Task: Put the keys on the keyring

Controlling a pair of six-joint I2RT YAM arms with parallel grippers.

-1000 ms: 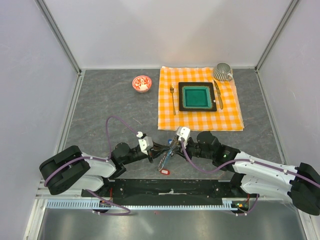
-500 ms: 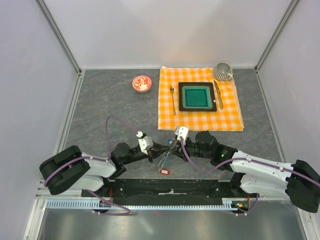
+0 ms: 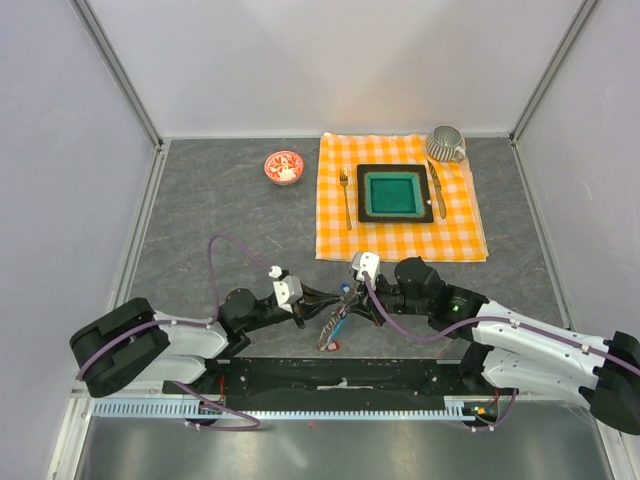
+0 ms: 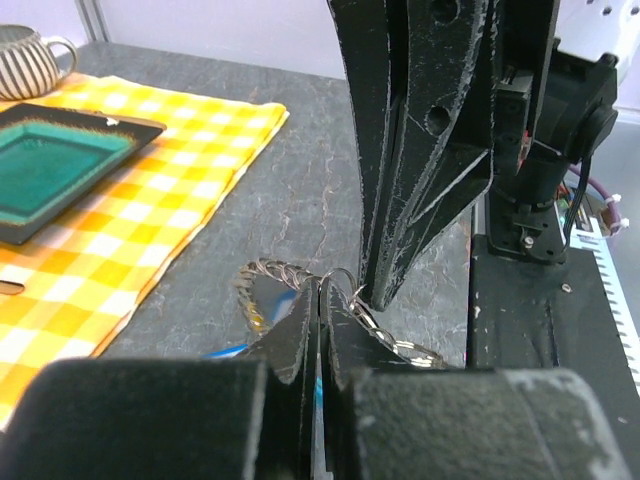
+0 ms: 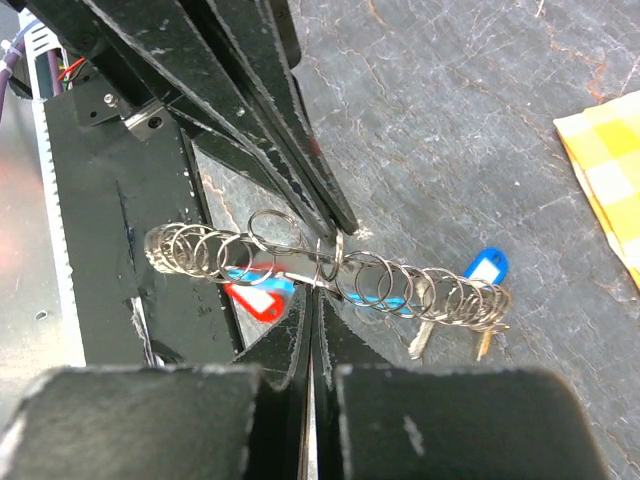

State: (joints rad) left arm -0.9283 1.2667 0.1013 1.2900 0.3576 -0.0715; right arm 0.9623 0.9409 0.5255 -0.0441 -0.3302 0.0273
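The keyring (image 5: 400, 290) is a string of small linked metal rings, held just above the grey table between both grippers. My right gripper (image 5: 315, 288) is shut on its middle. My left gripper (image 4: 322, 290) is shut on it too, with its fingers (image 5: 300, 160) reaching in from the upper left in the right wrist view. Two keys (image 5: 420, 340) hang near the ring's right end, by a blue tag (image 5: 487, 268). A red tag (image 5: 255, 297) lies under the left part. From above, the keyring (image 3: 335, 322) hangs slanted between the left gripper (image 3: 322, 299) and right gripper (image 3: 350, 300).
An orange checked cloth (image 3: 465, 225) at the back holds a green plate (image 3: 394, 193), a fork (image 3: 345, 195) and a knife (image 3: 437, 188). A striped cup (image 3: 446, 144) stands at its far corner. A red-and-white bowl (image 3: 283, 166) sits to its left. The black base rail (image 3: 340, 375) lies close in front of the grippers.
Both grippers stayed shut and shifted slightly. The left arm rose slightly and moved further left. The keyring now hangs more slanted, with its lower end over the red tag.
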